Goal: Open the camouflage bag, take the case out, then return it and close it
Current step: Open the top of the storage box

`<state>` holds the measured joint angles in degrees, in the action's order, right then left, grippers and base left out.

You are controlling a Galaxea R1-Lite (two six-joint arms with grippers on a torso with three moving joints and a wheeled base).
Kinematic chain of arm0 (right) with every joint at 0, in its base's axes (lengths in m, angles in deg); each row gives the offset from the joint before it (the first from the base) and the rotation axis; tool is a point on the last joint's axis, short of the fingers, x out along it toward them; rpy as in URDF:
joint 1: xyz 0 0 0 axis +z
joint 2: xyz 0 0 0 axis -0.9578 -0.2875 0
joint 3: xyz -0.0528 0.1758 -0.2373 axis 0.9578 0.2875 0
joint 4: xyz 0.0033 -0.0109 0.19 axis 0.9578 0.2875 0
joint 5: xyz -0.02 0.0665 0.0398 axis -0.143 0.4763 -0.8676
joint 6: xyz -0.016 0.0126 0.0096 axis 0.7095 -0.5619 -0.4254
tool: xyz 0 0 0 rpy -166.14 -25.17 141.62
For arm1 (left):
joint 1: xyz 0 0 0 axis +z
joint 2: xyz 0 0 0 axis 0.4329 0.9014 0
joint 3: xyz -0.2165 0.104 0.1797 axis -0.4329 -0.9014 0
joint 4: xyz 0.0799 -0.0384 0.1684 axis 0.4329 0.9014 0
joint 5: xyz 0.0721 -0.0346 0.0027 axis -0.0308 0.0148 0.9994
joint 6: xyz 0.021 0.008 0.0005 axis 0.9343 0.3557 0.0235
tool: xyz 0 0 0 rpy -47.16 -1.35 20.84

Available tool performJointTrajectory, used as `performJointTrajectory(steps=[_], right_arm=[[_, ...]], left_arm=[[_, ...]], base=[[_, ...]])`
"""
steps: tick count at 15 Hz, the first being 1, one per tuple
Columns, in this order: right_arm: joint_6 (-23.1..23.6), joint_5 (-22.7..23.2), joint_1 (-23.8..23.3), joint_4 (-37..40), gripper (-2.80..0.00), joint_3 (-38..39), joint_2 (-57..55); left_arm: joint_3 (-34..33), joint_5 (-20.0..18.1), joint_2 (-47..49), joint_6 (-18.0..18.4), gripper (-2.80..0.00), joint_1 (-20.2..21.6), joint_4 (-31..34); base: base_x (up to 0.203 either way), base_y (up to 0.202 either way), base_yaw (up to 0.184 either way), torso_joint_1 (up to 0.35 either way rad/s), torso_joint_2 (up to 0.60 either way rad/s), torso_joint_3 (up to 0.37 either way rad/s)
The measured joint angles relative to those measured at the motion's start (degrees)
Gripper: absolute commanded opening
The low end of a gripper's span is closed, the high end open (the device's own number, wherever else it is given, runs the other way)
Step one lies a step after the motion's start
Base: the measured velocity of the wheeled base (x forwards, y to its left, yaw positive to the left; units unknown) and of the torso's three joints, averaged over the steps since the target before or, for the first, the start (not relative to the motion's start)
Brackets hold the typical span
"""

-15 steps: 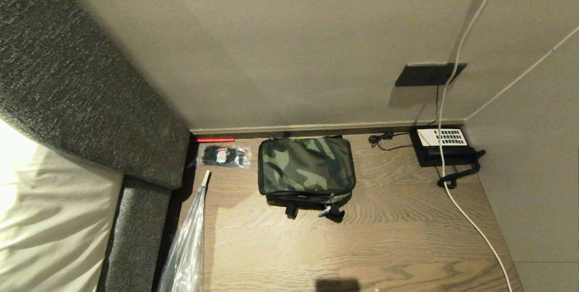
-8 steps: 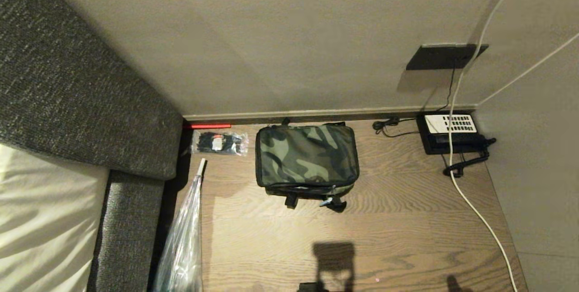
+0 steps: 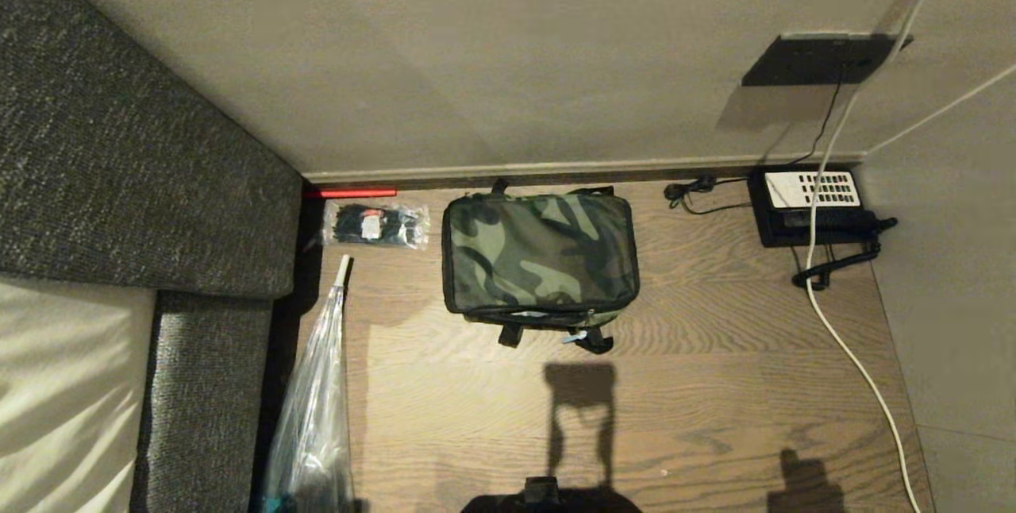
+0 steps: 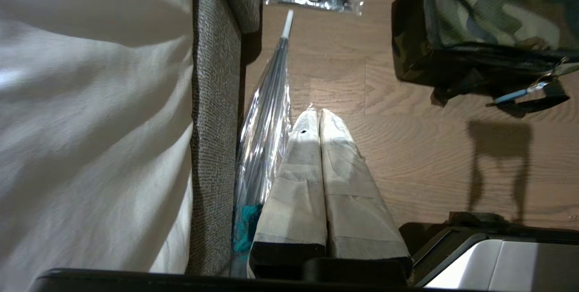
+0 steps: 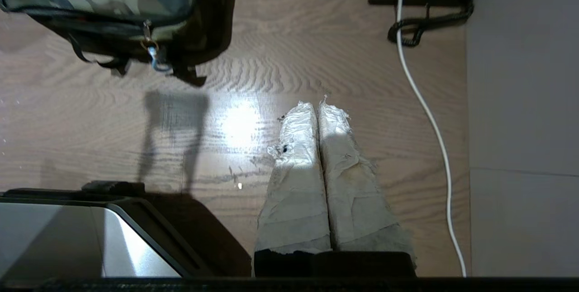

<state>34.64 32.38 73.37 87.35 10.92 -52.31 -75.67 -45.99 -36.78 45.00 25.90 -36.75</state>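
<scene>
Head view, camouflage bag (image 3: 540, 259) zipped, far side against wall (image 3: 476, 60), long axis left-right, zipper side near, bare wooden floor (image 3: 675, 418) nearer, left gripper (image 4: 319, 113) and right gripper (image 5: 316, 104) both pressed together, clear of bag.

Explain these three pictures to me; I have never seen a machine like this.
It is a two-armed robot. The wide picture comes from its head, looking down at a wooden floor. There lie the zipped camouflage bag, a black telephone, a white cable, a packet of black ties and a clear folded umbrella beside a bed. The other two come from its wrists: the left gripper and right gripper, taped fingers shut, hold nothing.
</scene>
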Motion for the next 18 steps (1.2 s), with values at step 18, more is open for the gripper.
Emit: performJointTrajectory(steps=[18], right_arm=[[-4.9,1.9,0.0,20.9,-2.80,-32.5,0.0]], left_arm=[[0.0,-0.1,0.0,0.4,-2.80,0.0,0.1]], base=[[0.000,0.000,0.000,0.002,0.00,-0.099]])
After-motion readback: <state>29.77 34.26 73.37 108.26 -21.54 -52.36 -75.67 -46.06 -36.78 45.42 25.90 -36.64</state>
